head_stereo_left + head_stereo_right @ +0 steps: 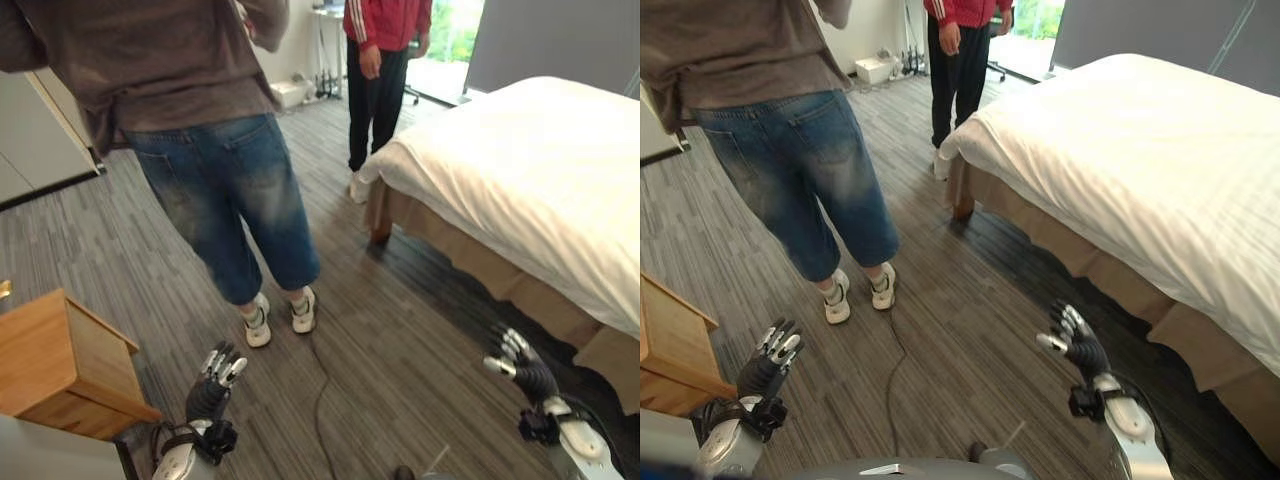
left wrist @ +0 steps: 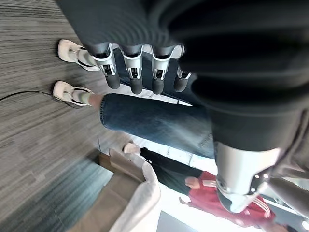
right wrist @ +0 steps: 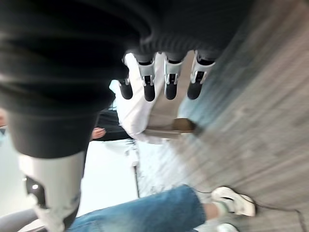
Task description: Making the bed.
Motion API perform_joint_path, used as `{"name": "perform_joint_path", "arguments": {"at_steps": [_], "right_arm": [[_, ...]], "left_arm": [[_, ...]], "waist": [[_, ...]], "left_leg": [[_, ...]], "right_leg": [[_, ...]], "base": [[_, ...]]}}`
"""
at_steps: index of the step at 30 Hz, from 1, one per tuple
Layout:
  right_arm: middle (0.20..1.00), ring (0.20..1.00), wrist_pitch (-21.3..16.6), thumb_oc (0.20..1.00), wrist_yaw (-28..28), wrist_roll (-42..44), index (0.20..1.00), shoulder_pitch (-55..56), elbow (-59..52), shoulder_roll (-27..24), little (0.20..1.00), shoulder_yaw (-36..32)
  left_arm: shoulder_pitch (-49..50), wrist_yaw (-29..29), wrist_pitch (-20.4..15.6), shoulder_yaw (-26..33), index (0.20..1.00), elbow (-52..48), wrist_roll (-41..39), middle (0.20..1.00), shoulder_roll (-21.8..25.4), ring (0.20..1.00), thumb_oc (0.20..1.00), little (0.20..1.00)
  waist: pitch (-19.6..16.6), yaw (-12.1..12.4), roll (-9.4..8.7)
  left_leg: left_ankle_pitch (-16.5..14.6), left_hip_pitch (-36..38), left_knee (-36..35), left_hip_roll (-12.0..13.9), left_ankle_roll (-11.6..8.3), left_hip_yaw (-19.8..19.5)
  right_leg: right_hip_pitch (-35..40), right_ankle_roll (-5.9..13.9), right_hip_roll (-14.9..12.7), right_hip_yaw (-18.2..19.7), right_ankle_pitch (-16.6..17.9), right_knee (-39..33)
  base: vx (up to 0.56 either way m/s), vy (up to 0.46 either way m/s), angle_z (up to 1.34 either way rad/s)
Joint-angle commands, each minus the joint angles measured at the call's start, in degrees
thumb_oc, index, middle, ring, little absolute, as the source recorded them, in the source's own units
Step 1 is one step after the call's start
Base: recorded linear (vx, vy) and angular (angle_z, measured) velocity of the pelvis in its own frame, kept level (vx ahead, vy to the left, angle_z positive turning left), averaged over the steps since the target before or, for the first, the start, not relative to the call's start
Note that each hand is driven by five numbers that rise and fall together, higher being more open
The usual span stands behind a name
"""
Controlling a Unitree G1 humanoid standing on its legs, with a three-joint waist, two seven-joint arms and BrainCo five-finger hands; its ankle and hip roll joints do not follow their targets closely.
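A bed point(image 1: 540, 170) with a white cover and a tan skirt stands to my right, its near corner point(image 1: 960, 140) pointing into the room. My left hand point(image 1: 212, 385) hangs low over the floor, fingers point(image 2: 136, 72) straight and holding nothing. My right hand point(image 1: 1077, 345) is also low, beside the bed's long side but not touching it. Its fingers point(image 3: 147, 79) are relaxed and empty.
A person in a grey top and denim shorts point(image 1: 225, 190) stands close in front of me with their back turned. Another person in a red jacket point(image 1: 380, 60) stands by the bed's far corner. A wooden nightstand point(image 1: 60, 365) is at my left. Grey striped carpet point(image 1: 400, 340) lies between.
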Motion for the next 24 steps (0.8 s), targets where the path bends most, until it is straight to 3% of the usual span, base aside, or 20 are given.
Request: {"name": "perform_joint_path", "arguments": {"at_steps": [1,24], "right_arm": [[1.000,1.000,-2.17,1.000,0.20,0.22,1.000,-2.21,1.68,-1.80,1.000,0.19],[1.000,1.000,-2.60,1.000,-0.66,0.62,1.000,-0.87,1.16,-0.79,1.000,-0.74]], "left_arm": [[-1.62,-1.67,-2.50,1.54,1.000,-1.61,0.85,1.000,0.20,1.000,1.000,1.000],[-1.13,-1.57,-2.20,-0.26,1.000,-1.07,0.92,1.000,-1.55,1.000,1.000,1.000]], "waist": [[-2.13,-1.82,-2.81],[-3.20,-2.41,-2.99]], "left_leg": [[-5.02,2.78,-2.39,2.56,-2.50,-1.64],[-5.19,4.60,-2.39,3.41,-2.59,1.61]], "right_leg": [[5.79,1.71,1.04,2.08,5.34,-10.00],[7.71,1.80,1.82,5.36,6.44,-11.91]], "base": [[-0.02,-0.027,-0.13],[-0.02,-0.013,-0.11]]}}
